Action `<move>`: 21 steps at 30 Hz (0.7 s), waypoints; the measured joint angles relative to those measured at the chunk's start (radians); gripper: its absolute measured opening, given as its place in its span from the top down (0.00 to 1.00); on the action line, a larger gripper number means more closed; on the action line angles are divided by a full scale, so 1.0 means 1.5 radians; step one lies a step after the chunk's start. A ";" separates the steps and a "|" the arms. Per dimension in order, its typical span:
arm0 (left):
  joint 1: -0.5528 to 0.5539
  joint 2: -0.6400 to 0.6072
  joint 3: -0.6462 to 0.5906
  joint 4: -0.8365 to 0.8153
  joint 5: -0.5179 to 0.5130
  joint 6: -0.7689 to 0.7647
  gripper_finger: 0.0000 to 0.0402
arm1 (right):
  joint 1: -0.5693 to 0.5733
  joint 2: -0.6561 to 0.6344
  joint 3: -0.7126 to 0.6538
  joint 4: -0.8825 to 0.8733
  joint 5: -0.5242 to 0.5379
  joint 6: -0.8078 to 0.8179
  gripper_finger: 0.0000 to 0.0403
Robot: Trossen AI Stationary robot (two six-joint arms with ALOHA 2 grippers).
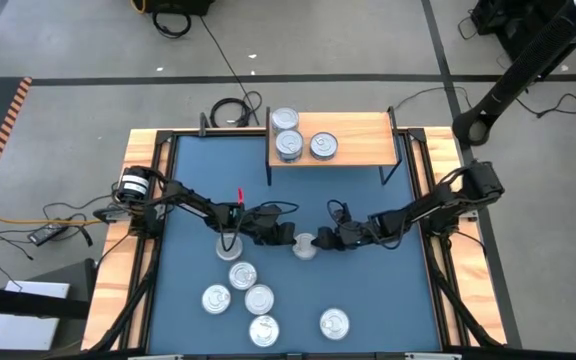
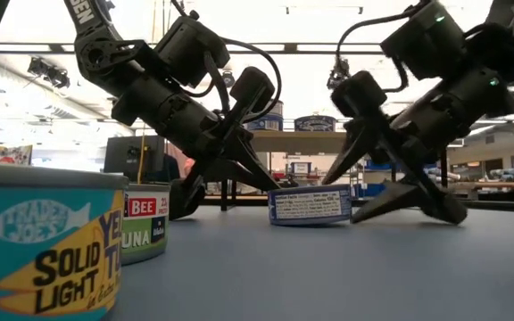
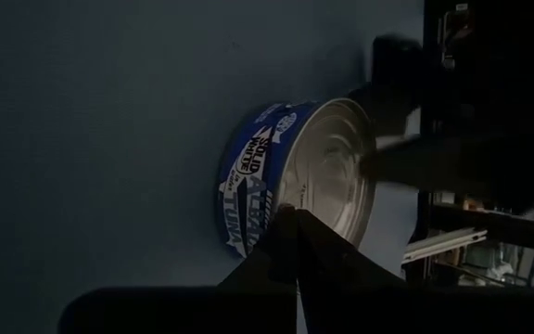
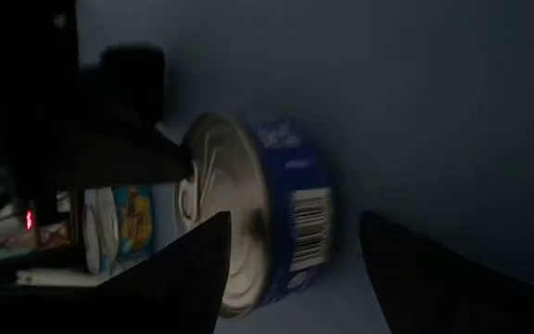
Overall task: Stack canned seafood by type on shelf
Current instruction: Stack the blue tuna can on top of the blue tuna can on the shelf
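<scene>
A blue-labelled can (image 1: 305, 245) is located near the centre of the blue table (image 1: 388, 300), flat on its base, between the two grippers. It is judged to be the can currently being handled, presented from both sides so that it can be steadied by one arm and taken by the other.

The left gripper (image 1: 286, 236) is brought in from the table's left edge, its arm stretched low across the surface. Its fingers are fully closed with nothing between them; in the left wrist view the closed tips (image 3: 290, 227) lie at the can's rim, apparently as a stop rather than a grip.

The right gripper (image 1: 324, 240) is brought in from the right edge, its arm likewise low and angled down. Its fingers are spread wide to either side of the can, as seen in the right wrist view (image 4: 248, 241); no contact can be confirmed, so the can is not judged to be gripped yet.

Three cans (image 1: 288, 133) are already set on the shelf (image 1: 363, 140) at the far edge, at its left end. Five loose cans (image 1: 243, 275) are left toward the near edge, one (image 1: 334, 322) lying apart from the rest.
</scene>
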 joint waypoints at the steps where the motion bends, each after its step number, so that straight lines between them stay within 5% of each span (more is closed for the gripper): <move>1: 0.000 0.000 0.000 0.000 0.000 0.000 1.00 | 0.000 0.015 0.006 0.017 -0.011 -0.002 0.39; 11: 0.000 0.000 0.000 -0.008 0.001 0.018 1.00 | -0.005 0.046 0.041 0.019 -0.043 -0.032 0.41; 18: 0.000 0.000 -0.007 0.014 0.017 0.020 1.00 | -0.011 0.035 0.043 0.005 -0.027 -0.029 0.66; 21: 0.001 0.001 -0.008 0.042 0.037 0.019 1.00 | -0.011 0.035 0.043 0.006 -0.026 -0.036 0.66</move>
